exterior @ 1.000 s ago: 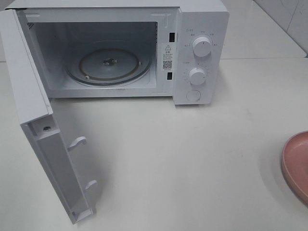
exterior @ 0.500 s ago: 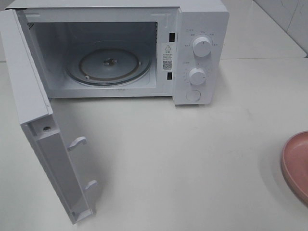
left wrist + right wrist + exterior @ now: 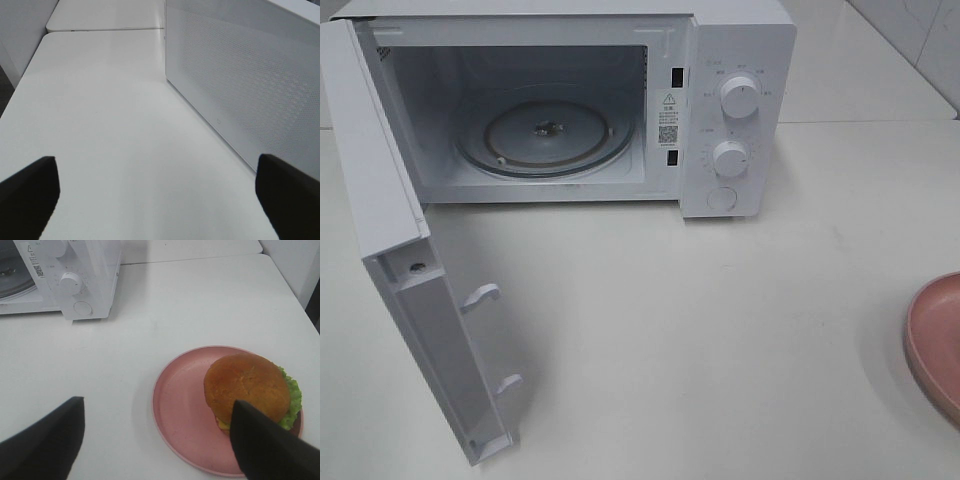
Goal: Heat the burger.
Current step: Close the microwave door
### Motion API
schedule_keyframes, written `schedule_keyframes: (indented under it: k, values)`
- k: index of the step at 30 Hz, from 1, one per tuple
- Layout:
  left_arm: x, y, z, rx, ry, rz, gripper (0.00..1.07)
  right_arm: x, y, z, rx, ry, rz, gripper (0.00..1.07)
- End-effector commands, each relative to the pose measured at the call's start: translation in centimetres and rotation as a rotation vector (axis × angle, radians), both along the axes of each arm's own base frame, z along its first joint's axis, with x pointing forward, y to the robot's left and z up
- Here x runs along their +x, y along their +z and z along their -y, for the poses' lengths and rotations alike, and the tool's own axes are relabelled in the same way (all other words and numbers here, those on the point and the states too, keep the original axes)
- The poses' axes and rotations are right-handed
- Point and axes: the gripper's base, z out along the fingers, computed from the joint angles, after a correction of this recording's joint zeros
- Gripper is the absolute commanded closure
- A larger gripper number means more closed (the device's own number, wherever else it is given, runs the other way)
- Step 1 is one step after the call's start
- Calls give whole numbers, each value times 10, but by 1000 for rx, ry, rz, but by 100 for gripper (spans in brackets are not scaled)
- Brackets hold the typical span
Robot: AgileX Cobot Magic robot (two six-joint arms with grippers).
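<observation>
The burger (image 3: 245, 387), with an orange-brown bun and green lettuce, sits on the right half of a round pink plate (image 3: 180, 405) in the right wrist view. My right gripper (image 3: 157, 407) is open and hangs above the plate's near-left rim, one finger (image 3: 260, 445) over the burger's near edge. In the high view only the plate's rim (image 3: 935, 340) shows at the right edge; the burger and both grippers are out of frame there. My left gripper (image 3: 156, 167) is open and empty over bare table, beside the microwave door's outer face (image 3: 240, 75).
The white microwave (image 3: 735, 110) stands at the back with its door (image 3: 430, 310) swung wide open to the front left. Its glass turntable (image 3: 545, 135) holds nothing. The microwave's knobs show in the right wrist view (image 3: 72, 282).
</observation>
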Motion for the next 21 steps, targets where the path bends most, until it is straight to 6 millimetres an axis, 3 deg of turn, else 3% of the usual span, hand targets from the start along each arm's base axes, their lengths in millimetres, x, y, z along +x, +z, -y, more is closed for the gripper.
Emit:
schedule_keyframes:
  k: [1,11,15,16,19,21]
  values:
    - [-3,0,1,-2,-4,28,7,-4,0,0,-4,0,33,31]
    - [-1,11,-2,24,18,60,13,-4,0,0,-4,0,33,31]
    - [13,19,-4,37,30,59,26,-4,0,0,-4,0,33,31]
    - [20,21,-5,44,34,56,34,-4,0,0,-4,0,33,31]
    - [24,23,-6,48,37,61,39,-4,0,0,-4,0,33,31]
    - [37,28,-7,59,46,83,61,-4,0,0,-4,0,33,31]
